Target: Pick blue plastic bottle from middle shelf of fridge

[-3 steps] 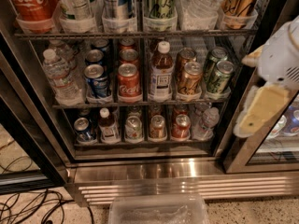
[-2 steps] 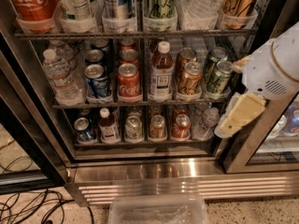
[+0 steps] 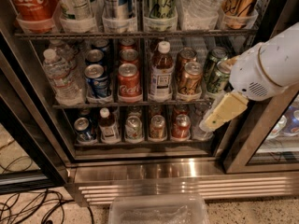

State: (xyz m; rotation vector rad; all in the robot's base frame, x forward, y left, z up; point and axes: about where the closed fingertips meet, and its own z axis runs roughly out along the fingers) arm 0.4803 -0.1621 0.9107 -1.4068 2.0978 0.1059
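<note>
The blue plastic bottle (image 3: 161, 72) stands upright on the middle shelf (image 3: 107, 105) of the fridge (image 3: 154, 171). It has a white cap, brown shoulders and a white-and-blue label. A red Coca-Cola can is on its left and gold cans are on its right. My gripper (image 3: 217, 114) hangs from the white arm (image 3: 266, 66) at the right. It is in front of the shelf's right end, to the right of the bottle and a little lower, and apart from it. It partly covers the green cans (image 3: 216, 71).
Crinkled water bottles (image 3: 58, 73) stand at the shelf's left end. The top rack holds a large Coca-Cola can (image 3: 30, 3). The lowest rack holds cans and a smaller white-capped bottle (image 3: 108, 125). A clear plastic bin (image 3: 159, 210) and cables (image 3: 28, 204) lie on the floor. A metal door frame (image 3: 254, 134) stands at the right.
My arm and gripper have moved left and slightly down, from the right edge toward the right end of the middle shelf. The bottle and cans have not moved.
</note>
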